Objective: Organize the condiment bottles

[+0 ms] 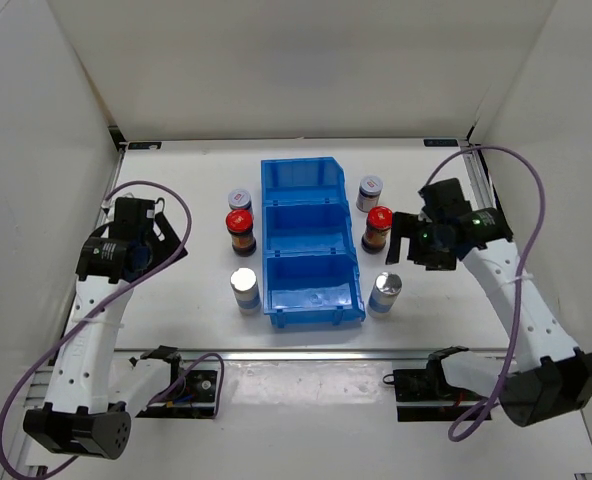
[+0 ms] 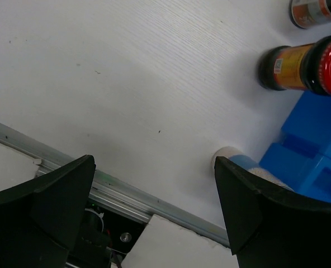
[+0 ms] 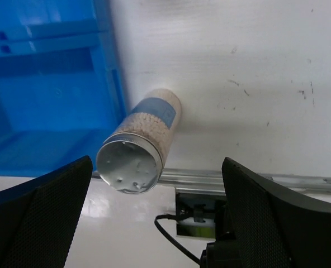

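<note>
On the left of the table (image 1: 181, 170) the left gripper (image 2: 154, 164) hangs released, holding nothing. Just left of the blue bin (image 1: 312, 312) stand, back to front, the left purple-lidded jar (image 1: 239, 198), left red-capped jar (image 1: 240, 228) and left silver-topped jar (image 1: 244, 285). Just right of it stand the right purple-lidded jar (image 1: 370, 189), right red-capped jar (image 1: 378, 226) and right silver-topped jar (image 1: 385, 291). Beside these the right gripper (image 3: 157, 163) gapes, empty

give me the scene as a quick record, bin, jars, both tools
bin: blue bin, three compartments, all empty
left of bin, far to near: left purple jar, left red jar, left silver jar
right of bin, far to near: right purple jar, right red jar, right silver jar
jars: all six upright, outside the bin
left tool: open, empty
right tool: open, empty
</note>
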### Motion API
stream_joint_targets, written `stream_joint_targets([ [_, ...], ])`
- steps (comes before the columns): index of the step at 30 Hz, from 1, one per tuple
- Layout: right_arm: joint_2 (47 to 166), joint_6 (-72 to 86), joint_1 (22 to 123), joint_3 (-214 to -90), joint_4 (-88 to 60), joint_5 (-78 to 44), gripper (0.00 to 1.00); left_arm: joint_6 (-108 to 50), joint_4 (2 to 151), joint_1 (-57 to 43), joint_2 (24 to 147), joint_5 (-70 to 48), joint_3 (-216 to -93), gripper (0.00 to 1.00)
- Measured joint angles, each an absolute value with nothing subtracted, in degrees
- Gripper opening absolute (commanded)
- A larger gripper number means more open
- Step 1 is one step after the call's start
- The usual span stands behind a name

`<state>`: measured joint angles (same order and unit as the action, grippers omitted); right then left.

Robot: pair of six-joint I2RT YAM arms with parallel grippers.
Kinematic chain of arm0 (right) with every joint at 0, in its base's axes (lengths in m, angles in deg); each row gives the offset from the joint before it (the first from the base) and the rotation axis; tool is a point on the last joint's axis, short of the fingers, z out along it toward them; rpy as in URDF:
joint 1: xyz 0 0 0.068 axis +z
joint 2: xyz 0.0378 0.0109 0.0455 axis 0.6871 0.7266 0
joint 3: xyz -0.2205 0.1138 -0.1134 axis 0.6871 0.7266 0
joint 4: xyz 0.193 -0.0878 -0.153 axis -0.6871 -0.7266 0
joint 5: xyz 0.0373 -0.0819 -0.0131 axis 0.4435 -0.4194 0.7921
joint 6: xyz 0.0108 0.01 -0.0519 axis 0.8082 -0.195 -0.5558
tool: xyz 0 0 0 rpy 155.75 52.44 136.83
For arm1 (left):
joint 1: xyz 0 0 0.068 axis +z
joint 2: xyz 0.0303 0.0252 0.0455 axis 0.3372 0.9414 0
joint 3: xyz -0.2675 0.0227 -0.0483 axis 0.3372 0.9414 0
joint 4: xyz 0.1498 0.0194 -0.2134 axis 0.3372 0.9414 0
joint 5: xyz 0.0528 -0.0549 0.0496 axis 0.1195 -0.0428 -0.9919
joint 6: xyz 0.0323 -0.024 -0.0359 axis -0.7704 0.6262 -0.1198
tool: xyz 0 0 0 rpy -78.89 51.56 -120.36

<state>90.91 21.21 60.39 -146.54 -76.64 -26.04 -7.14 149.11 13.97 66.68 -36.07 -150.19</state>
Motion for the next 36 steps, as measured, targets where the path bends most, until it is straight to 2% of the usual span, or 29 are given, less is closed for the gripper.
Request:
stream_joint_targets([
  [7,98.88,22.04,66.40,-143.93,-75.35,-29.43,1.00,-7.38,148.98,13.95,65.06,-32.53,-147.44,0.99],
  [17,103.78,25.32,77.88,-143.69,-75.07,-32.07,0.99,-7.49,148.70,13.86,64.25,-32.49,-147.18,0.99],
  [18,104.44,25.56,78.71,-143.69,-75.15,-32.70,0.92,-7.49,148.65,13.86,64.25,-32.51,-147.13,0.99],
  [21,105.79,26.81,79.84,-143.69,-75.85,-34.12,0.85,-7.47,148.63,13.86,64.25,-32.51,-147.02,0.99],
  [22,106.05,27.22,79.87,-143.69,-76.27,-34.63,0.77,-7.45,148.59,13.86,64.25,-32.51,-147.02,0.99],
  [24,106.34,28.01,79.84,-143.48,-77.03,-35.55,0.71,-7.45,148.21,13.86,64.23,-32.51,-146.81,0.99],
  [25,106.49,28.49,79.78,-143.45,-77.67,-36.16,0.62,-7.43,147.93,13.86,64.21,-32.51,-146.59,0.99],
  [27,106.60,29.37,79.80,-143.39,-78.61,-36.99,0.50,-7.41,147.73,13.86,64.21,-32.51,-146.28,0.99],
  [28,106.60,29.93,79.80,-143.41,-78.94,-37.27,0.35,-7.41,147.73,13.86,64.21,-32.51,-146.24,0.99],
  [31,107.08,30.98,79.84,-144.61,-81.67,-39.26,0.16,-7.41,147.38,13.86,63.99,-32.51,-146.15,0.99],
  [36,107.67,31.38,80.11,-158.80,-89.14,-42.43,0.03,-7.38,147.06,13.40,63.84,-32.49,-146.13,0.99],
])
